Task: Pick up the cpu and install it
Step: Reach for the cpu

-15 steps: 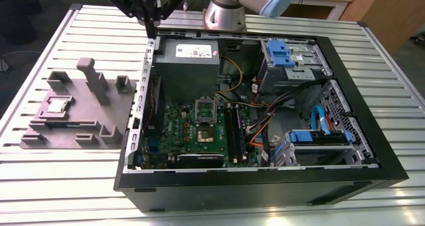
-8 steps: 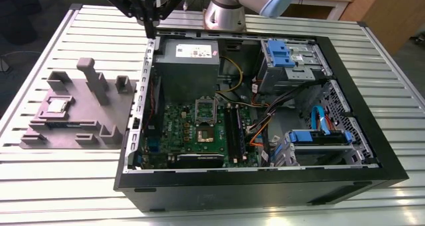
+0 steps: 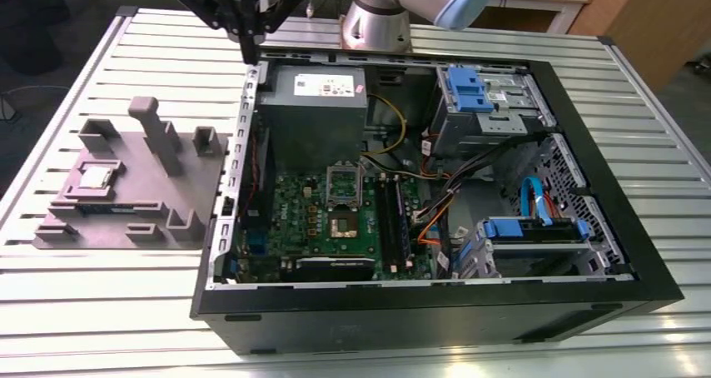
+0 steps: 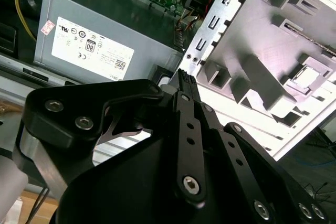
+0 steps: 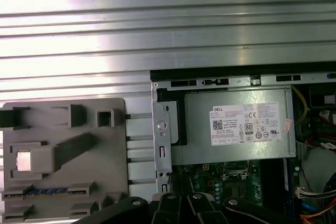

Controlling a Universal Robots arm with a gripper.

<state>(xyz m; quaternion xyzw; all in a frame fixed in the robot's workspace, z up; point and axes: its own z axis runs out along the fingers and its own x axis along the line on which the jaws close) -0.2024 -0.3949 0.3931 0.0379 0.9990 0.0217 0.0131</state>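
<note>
One cpu [image 3: 95,176] is kept flat in a pocket of the grey holder [image 3: 139,186], presumably so it can be taken from above. It is left well aside of the jaws of the gripper [image 3: 251,53], which are drawn together, empty, over the computer case [image 3: 444,307] rim.

Gripper [image 3: 251,56] hangs over the far corner of the open PC case [image 3: 444,315]. CPU [image 3: 95,176] sits in grey fixture [image 3: 150,216] on bench [image 3: 111,299], beside case.
</note>
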